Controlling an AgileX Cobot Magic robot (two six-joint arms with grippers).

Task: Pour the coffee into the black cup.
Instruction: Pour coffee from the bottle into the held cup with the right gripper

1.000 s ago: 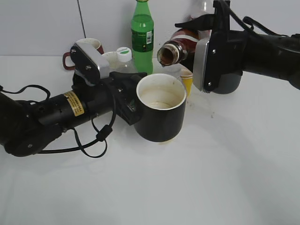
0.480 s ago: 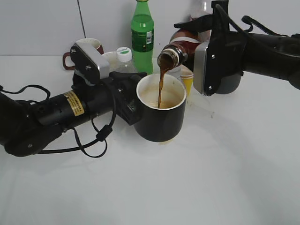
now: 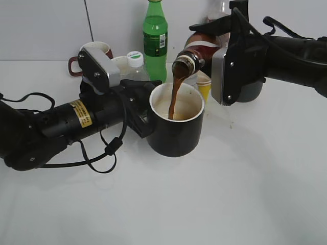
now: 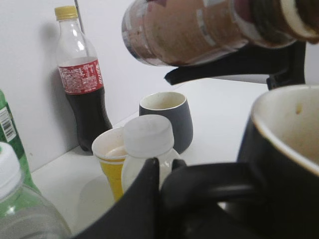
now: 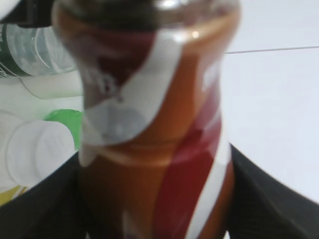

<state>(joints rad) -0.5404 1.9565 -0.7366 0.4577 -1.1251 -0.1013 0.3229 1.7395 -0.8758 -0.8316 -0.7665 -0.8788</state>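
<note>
My right gripper (image 3: 214, 30) is shut on the coffee bottle (image 3: 196, 48) and holds it tipped, neck down-left, over the black cup (image 3: 176, 127). A brown stream runs from the neck into the cup's off-white inside. My left gripper (image 3: 139, 109) is shut on the cup's loop handle (image 4: 214, 186) and holds the cup at mid table. In the left wrist view the bottle (image 4: 199, 30) hangs above the cup's rim (image 4: 284, 129). In the right wrist view the bottle (image 5: 154, 149) fills the frame between the two jaws.
Behind the cup stand a green bottle (image 3: 155, 38), a maroon mug (image 3: 97, 51), a clear white-capped bottle (image 3: 135, 66) and a yellow paper cup (image 3: 203, 84). The left wrist view also shows a cola bottle (image 4: 82, 79) and a dark grey mug (image 4: 167, 117) by the wall.
The bottle has tipped further and coffee has started streaming into the cup, where a second ago none flowed. The stream is now thicker and the cup holds more liquid.
</note>
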